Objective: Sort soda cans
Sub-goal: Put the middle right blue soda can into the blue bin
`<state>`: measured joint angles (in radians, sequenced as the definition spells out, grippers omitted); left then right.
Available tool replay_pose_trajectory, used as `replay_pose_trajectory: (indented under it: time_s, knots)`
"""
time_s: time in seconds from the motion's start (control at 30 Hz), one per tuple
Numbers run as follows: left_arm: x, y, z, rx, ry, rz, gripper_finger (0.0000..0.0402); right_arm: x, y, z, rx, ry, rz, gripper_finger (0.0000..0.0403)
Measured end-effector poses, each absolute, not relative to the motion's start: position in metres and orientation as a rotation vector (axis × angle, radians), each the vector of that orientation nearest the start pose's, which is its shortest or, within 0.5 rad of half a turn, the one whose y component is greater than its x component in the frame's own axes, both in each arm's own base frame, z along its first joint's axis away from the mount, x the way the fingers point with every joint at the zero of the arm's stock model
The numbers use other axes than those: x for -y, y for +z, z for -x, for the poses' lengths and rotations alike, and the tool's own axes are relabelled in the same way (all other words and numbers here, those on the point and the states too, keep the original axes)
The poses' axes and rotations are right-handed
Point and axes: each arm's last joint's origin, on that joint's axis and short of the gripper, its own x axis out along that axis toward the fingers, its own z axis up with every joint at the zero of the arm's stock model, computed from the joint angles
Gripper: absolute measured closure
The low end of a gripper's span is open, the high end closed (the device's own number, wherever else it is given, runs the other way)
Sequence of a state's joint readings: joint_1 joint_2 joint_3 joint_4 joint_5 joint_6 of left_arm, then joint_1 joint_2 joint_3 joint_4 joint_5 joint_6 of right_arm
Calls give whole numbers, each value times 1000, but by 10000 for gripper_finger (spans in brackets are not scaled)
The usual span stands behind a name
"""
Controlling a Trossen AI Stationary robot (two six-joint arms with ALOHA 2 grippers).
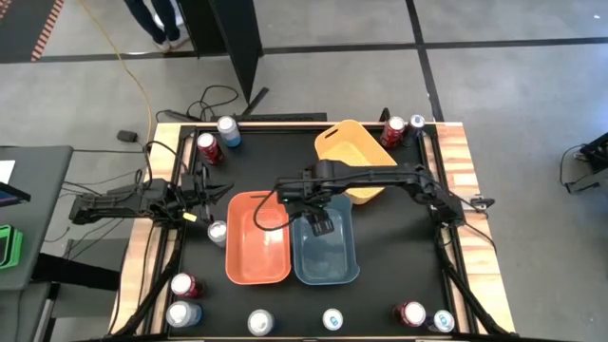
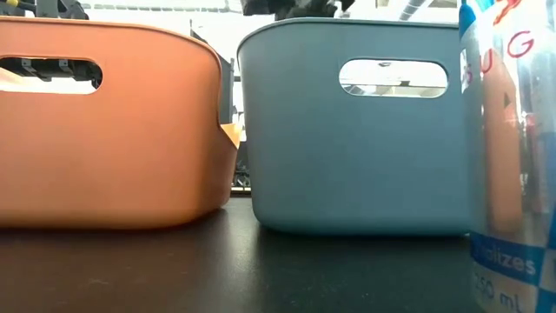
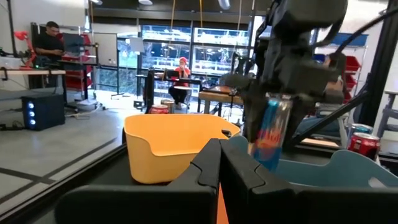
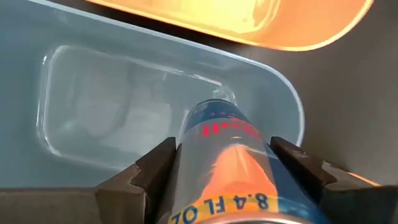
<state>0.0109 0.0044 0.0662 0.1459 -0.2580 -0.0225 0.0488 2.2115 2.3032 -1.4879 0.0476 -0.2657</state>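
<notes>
Right gripper (image 1: 313, 220): hanging over the blue bin (image 1: 326, 271), near that bin's end closest to the yellow bin (image 1: 353, 152); its fingers (image 4: 152, 165) are clamping a blue can (image 4: 227, 165) on both sides, the can pointing down into the blue bin, which is showing nothing else inside in the right wrist view.

Left gripper (image 1: 197, 201): waiting beyond the orange bin (image 1: 256, 237) on the side away from the blue bin, fingers (image 3: 245, 171) pressed together and holding nothing.

Orange bin: sitting just beside the blue bin, long sides parallel.

Yellow bin: lying at an angle just past the blue bin's far end.

Remaining soda cans, placed from the blue bin:
- one silver can (image 1: 218, 232) standing past the orange bin, near the left gripper;
- a row (image 1: 332, 319) standing along the near table edge;
- two (image 1: 216, 138) beyond the orange bin's far end;
- two (image 1: 395, 128) beyond the yellow bin.
</notes>
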Motion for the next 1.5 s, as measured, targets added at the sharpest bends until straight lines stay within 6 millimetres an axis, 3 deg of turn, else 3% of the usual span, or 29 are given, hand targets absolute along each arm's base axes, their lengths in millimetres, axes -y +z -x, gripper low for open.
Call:
replay_pose_trajectory:
  time_s: [0.43,0.8,1.13,1.5]
  knots:
    - [-8,197,-91,187,265,54,401,-14,262,-454,-1443,228,283,165]
    - [-8,197,-91,184,263,72,401,-9,260,-459,-1405,165,215,165]
    - [-8,197,-91,185,263,72,401,-3,239,-462,-1420,123,168,165]
    - [-8,197,-91,185,262,75,401,5,230,-464,-1413,107,155,165]
